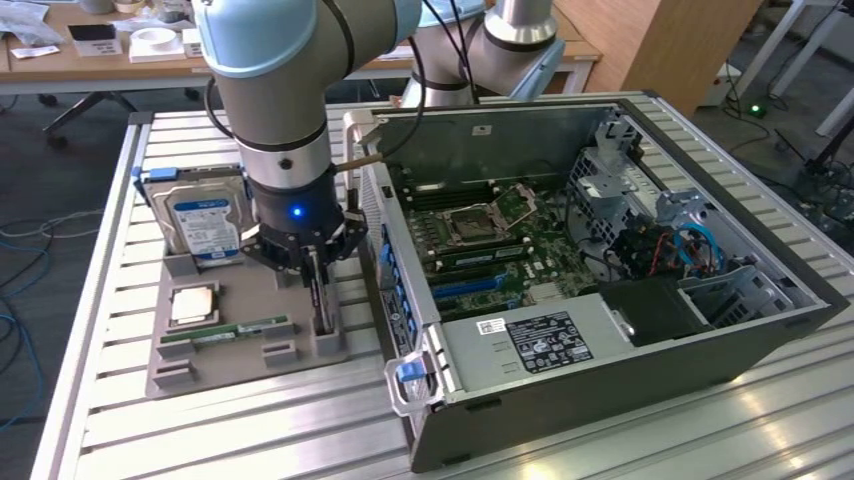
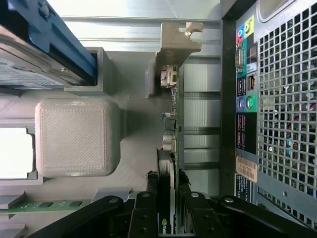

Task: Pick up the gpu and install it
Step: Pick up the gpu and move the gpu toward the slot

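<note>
- The gripper (image 1: 318, 288) pinches the upper edge of the gpu (image 1: 322, 308), one finger pressed on each face
- The gpu stands on edge in the grey holder (image 1: 240, 355), on the side nearest the open computer case (image 1: 601, 340); only a narrow strip of desk (image 1: 200, 430) lies between holder and case
- The hard drive (image 1: 200, 225) stands apart, toward the exterior view's left
- The desk is slatted metal; a wooden table (image 1: 80, 55) stands behind

A partly readable NVIDIA brand on the gpu.
</note>
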Controlling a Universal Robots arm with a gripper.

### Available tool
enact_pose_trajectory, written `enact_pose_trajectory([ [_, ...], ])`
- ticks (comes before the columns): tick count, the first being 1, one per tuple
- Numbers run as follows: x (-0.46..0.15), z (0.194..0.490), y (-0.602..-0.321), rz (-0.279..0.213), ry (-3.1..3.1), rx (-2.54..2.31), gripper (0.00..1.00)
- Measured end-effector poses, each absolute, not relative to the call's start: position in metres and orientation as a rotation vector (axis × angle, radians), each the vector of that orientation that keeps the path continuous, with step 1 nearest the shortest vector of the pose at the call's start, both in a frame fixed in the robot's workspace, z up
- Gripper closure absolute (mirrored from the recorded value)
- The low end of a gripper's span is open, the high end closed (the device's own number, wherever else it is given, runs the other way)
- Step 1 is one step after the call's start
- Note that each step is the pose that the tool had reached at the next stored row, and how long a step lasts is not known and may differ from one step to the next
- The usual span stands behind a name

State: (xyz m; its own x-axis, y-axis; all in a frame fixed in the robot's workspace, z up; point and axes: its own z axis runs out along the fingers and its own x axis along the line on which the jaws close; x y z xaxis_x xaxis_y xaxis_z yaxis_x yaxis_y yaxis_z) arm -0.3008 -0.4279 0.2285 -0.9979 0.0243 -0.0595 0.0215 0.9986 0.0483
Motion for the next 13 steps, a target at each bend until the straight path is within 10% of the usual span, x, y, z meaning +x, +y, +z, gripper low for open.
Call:
enact_pose_trajectory([
  [13, -0.301, 0.244, -0.428, 0.073, 3.08, 0.035, 0.74],
])
